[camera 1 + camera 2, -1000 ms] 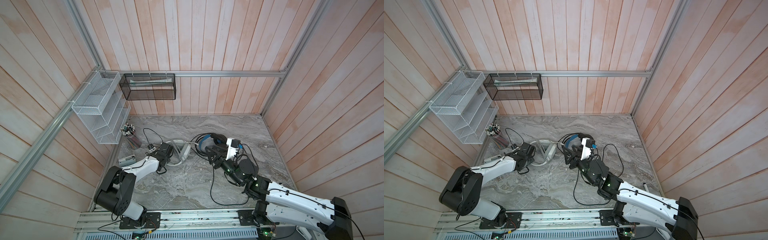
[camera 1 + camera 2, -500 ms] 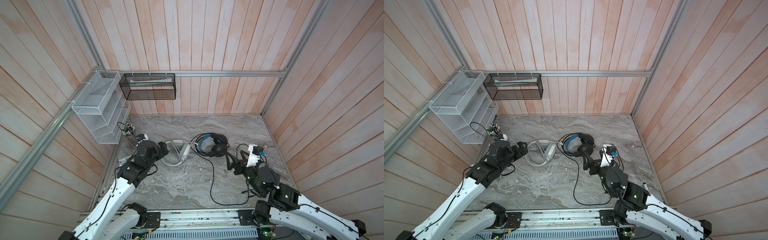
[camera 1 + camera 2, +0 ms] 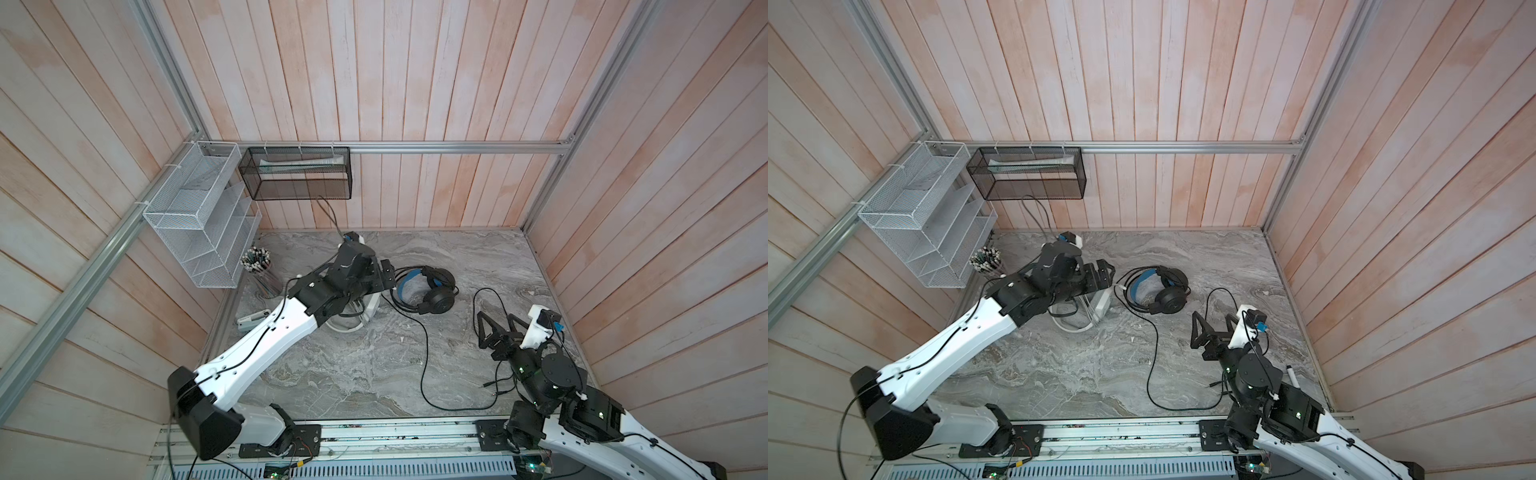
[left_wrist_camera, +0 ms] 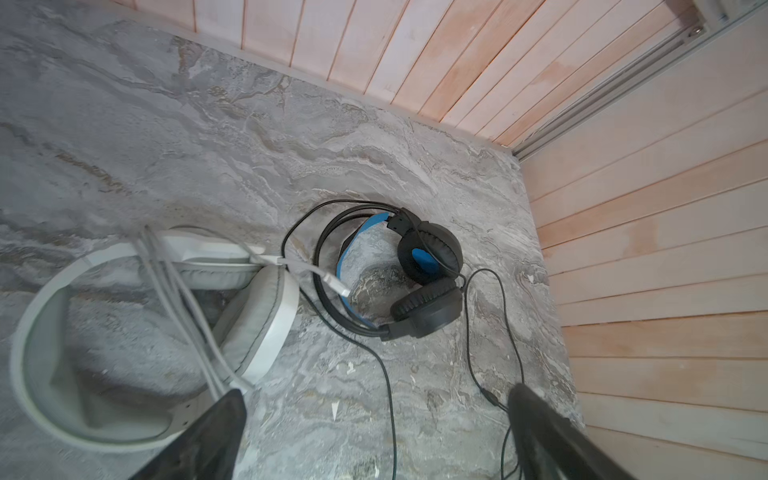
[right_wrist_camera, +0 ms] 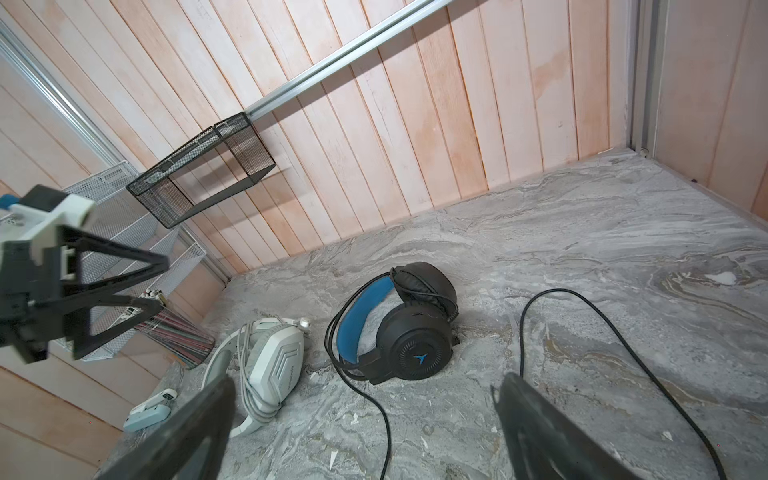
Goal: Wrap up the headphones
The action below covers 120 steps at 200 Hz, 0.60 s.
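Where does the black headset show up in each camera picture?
In a top view: black headset just below and right of centre.
In a top view: just below centre.
Left wrist: near the middle.
Right wrist: near the middle, blue logo showing.
Shared landmark: white headset beside it, in all four.

The right pincer (image 5: 365, 380) hangs over the grey marbled surface (image 5: 602, 232), its dark fingers (image 5: 195, 432) spread wide with nothing between them. Just beyond lies the black headset (image 5: 415, 336), its blue-lined band arching off one ear cup. Part of its black cable (image 5: 521, 336) circles the band; the rest sweeps loose across the surface in a wide bend. Just left lies the white headset (image 5: 274, 365), a white cable (image 5: 249, 386) looped over it, and a small white gadget (image 5: 149, 409) nearby. Farther left the left pincer (image 5: 163, 284) hovers, jaws apart, before a white wire rack (image 5: 112, 178) and a bundle of pencils (image 5: 183, 338). A black mesh basket (image 5: 203, 174) hangs on the far wooden wall (image 5: 395, 124).
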Tool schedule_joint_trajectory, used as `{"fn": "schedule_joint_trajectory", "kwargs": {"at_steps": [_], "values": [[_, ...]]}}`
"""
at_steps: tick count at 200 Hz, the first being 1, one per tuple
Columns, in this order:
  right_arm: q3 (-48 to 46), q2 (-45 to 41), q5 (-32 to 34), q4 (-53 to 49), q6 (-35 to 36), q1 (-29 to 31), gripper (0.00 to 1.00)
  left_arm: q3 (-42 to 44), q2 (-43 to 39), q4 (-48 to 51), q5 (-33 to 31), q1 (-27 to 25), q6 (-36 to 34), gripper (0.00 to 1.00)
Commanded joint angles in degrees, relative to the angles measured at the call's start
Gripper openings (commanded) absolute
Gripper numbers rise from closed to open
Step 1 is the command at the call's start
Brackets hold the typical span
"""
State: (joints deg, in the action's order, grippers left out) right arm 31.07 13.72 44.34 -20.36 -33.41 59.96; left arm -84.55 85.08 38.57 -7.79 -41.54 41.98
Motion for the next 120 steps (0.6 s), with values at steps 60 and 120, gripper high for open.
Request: {"fn": "schedule_joint_trajectory", "kwargs": {"at_steps": [60, 120], "values": [[-2.4, -3.9, -0.3, -2.5, -2.3, 0.1, 1.0, -40.0, 38.7, 16.1, 1.5, 2.2, -12.8, 0.98], [-3.4, -5.2, -0.7, -1.7, -2.2, 0.1, 1.0, -48.5, 50.3, 17.0, 10.8, 7.4, -16.6, 0.87]]}}
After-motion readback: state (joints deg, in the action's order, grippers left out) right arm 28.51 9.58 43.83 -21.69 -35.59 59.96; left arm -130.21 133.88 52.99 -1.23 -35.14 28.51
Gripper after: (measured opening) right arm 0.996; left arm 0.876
